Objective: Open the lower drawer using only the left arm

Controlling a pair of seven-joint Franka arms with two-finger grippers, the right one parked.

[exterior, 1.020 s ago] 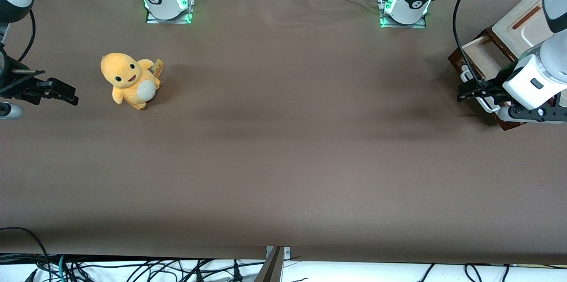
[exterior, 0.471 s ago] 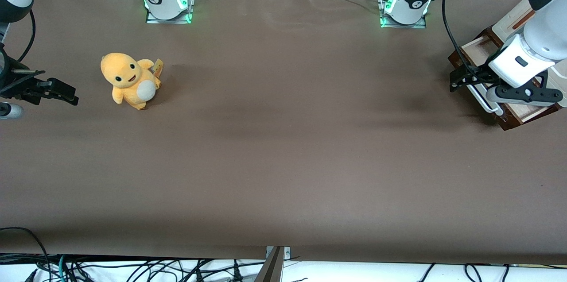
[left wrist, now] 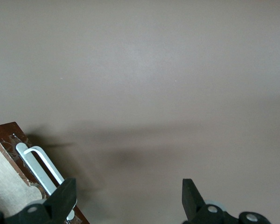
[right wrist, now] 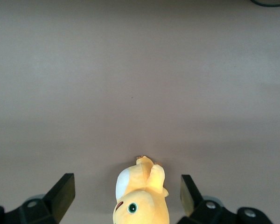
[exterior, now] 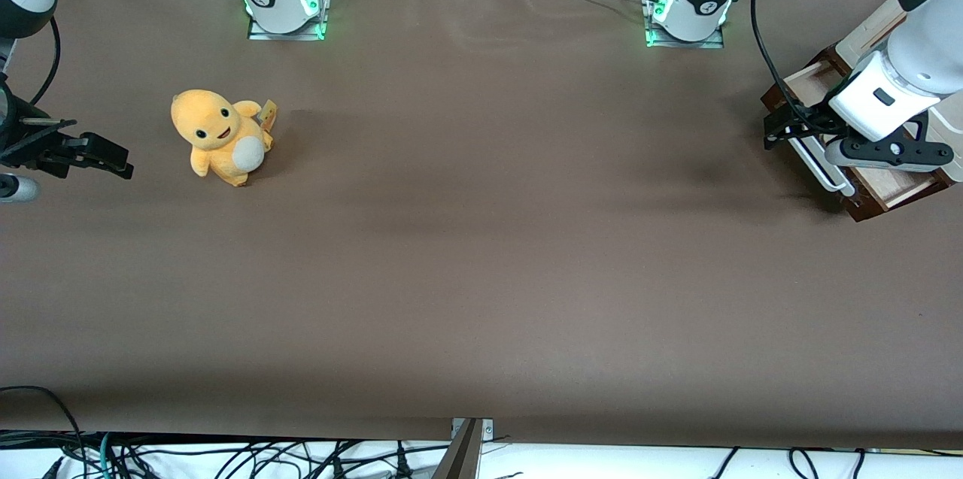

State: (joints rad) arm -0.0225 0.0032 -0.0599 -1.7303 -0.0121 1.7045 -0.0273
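The lower drawer [exterior: 894, 189] stands pulled out of the small cabinet [exterior: 873, 31] at the working arm's end of the table, its pale inside showing. Its white bar handle [exterior: 824, 171] runs along the dark-brown front. The left arm [exterior: 899, 73] reaches over the drawer. Its black gripper [exterior: 779, 125] hangs open just above the handle's end farther from the front camera, holding nothing. In the left wrist view the gripper [left wrist: 128, 192] frames bare table, with the handle [left wrist: 41, 167] and the drawer's front [left wrist: 8, 140] beside one fingertip [left wrist: 65, 193].
A yellow plush toy [exterior: 219, 135] sits toward the parked arm's end of the table, also seen as the plush toy [right wrist: 140, 198] in the right wrist view. Two arm bases [exterior: 284, 1] [exterior: 688, 5] with green lights stand along the table edge farthest from the front camera.
The gripper has come off the handle and moved farther from the front camera. The arm has shifted, uncovering more of the drawer. The drawer has stayed pulled out.
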